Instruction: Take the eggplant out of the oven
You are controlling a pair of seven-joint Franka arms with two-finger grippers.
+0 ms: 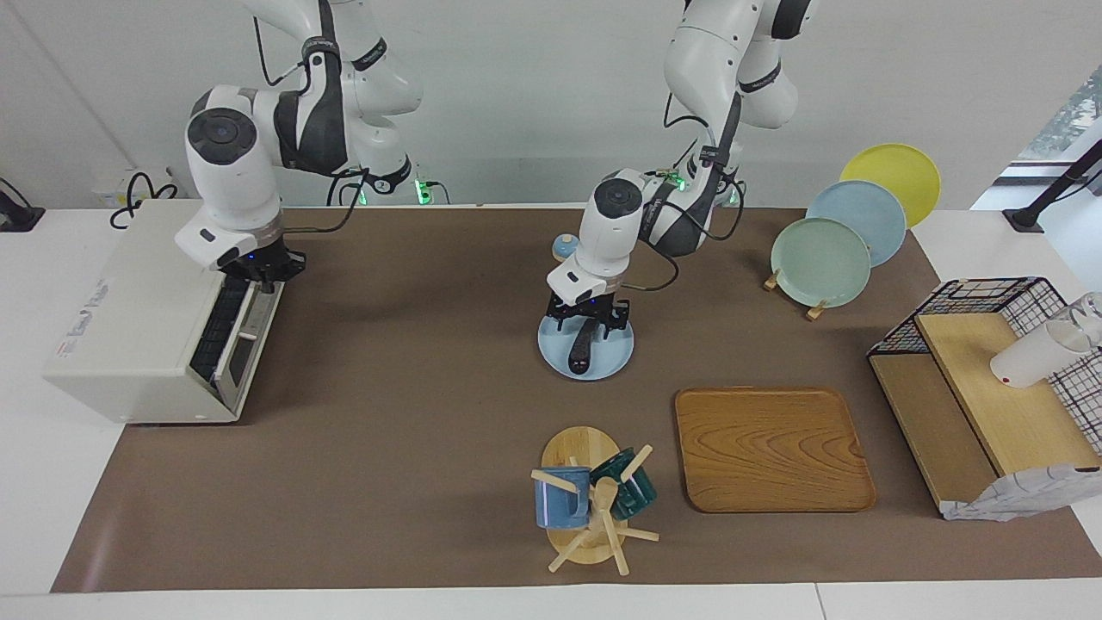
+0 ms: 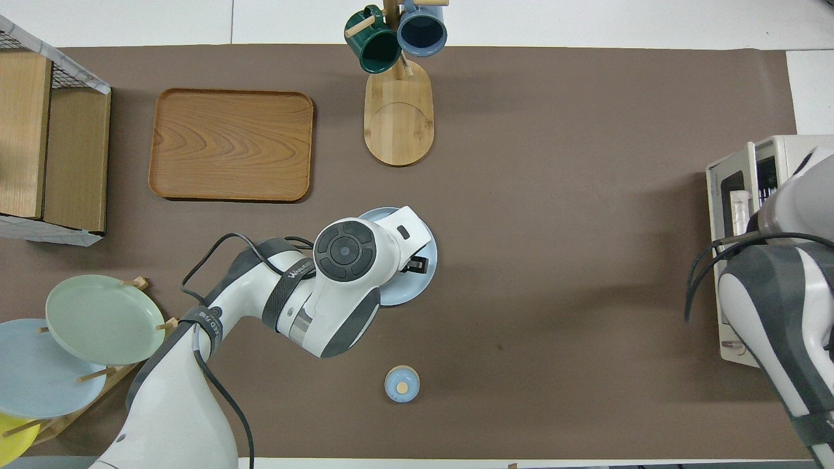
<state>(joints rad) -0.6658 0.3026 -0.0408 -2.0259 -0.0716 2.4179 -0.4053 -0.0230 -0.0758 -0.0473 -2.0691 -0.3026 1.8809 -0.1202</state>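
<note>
Brown bench mat, eggplant [image 1: 580, 349] on the blue plate [image 1: 616, 355]; my left tool [image 1: 585, 317] straddles it, not clamped; right tool [image 1: 258, 269] pinched shut at the oven [image 1: 129, 319] door; sloppy squeeze could roll it off.

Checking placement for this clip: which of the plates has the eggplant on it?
The light blue plate lying flat mid-table, under the left claw, holds the eggplant. The green plate, blue plate and yellow plate stand in a rack.
</note>
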